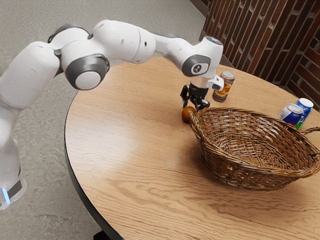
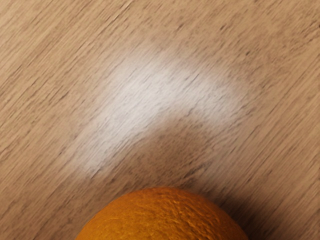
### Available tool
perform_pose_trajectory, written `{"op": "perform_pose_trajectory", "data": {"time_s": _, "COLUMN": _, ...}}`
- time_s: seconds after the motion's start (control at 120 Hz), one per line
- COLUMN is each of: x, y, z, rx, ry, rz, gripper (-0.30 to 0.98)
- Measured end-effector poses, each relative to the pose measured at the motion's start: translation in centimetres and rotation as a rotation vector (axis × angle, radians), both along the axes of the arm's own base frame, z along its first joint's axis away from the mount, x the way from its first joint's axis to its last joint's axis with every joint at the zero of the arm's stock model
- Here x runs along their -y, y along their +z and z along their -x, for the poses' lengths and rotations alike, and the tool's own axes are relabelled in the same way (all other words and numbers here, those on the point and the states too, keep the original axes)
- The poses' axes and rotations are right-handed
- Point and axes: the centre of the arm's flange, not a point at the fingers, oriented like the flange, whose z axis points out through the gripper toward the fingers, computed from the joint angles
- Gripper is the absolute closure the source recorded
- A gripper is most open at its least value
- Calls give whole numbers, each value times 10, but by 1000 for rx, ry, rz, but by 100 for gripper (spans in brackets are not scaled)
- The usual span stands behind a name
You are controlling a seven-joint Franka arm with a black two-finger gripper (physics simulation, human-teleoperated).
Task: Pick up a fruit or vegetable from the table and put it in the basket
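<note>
In the exterior view my gripper (image 1: 194,105) is low over the table, its two fingers apart, just above an orange (image 1: 188,114). The orange rests on the wooden table (image 1: 125,140), close beside the wicker basket (image 1: 227,172) at its left end. Under my hand, in the wrist view, the upper part of the orange (image 2: 162,217) shows large against the wood grain. How far the fingers reach down around the orange cannot be told.
A jar with an orange and yellow label (image 1: 223,86) stands behind the gripper. Two cans, one blue and white (image 1: 290,114) and one blue and green (image 1: 304,111), stand beyond the basket toward the exterior view's right. A brick wall (image 1: 255,37) rises behind the table.
</note>
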Motion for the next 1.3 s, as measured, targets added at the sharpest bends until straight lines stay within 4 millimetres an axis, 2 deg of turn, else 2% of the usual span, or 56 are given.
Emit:
{"op": "perform_pose_trajectory", "data": {"time_s": 0.108, "x": 5, "y": -4, "z": -2, "rx": 0, "ry": -4, "rz": 6, "gripper": 0}}
{"op": "perform_pose_trajectory", "data": {"time_s": 0.192, "x": 6, "y": -6, "z": -3, "rx": 1, "ry": -3, "rz": 12, "gripper": 5}}
{"op": "perform_pose_trajectory", "data": {"time_s": 0.367, "x": 6, "y": -9, "z": -3, "rx": 0, "ry": 2, "rz": 22, "gripper": 28}}
{"op": "perform_pose_trajectory", "data": {"time_s": 0.45, "x": 5, "y": -5, "z": -2, "rx": 6, "ry": 4, "rz": 22, "gripper": 30}}
{"op": "perform_pose_trajectory", "data": {"time_s": 0.533, "x": -5, "y": 5, "z": 0, "rx": 17, "ry": 19, "rz": 18, "gripper": 32}}
{"op": "perform_pose_trajectory", "data": {"time_s": 0.617, "x": -36, "y": 21, "z": 9, "rx": 35, "ry": 63, "rz": 17, "gripper": 34}}
{"op": "perform_pose_trajectory", "data": {"time_s": 0.692, "x": -58, "y": 47, "z": 19, "rx": 62, "ry": 96, "rz": 13, "gripper": 33}}
{"op": "perform_pose_trajectory", "data": {"time_s": 0.783, "x": -67, "y": 92, "z": 29, "rx": 119, "ry": 106, "rz": 9, "gripper": 32}}
{"op": "perform_pose_trajectory", "data": {"time_s": 0.883, "x": -79, "y": 132, "z": 38, "rx": 163, "ry": 123, "rz": -11, "gripper": 33}}
{"op": "perform_pose_trajectory", "data": {"time_s": 0.933, "x": -64, "y": 159, "z": 36, "rx": 198, "ry": 96, "rz": -21, "gripper": 33}}
{"op": "perform_pose_trajectory", "data": {"time_s": 1.075, "x": 21, "y": 206, "z": 26, "rx": 258, "ry": -37, "rz": -34, "gripper": 33}}
{"op": "perform_pose_trajectory", "data": {"time_s": 1.208, "x": 97, "y": 237, "z": 27, "rx": 296, "ry": -151, "rz": -57, "gripper": 33}}
{"op": "perform_pose_trajectory", "data": {"time_s": 1.3, "x": 148, "y": 243, "z": 28, "rx": 305, "ry": -227, "rz": -64, "gripper": 33}}
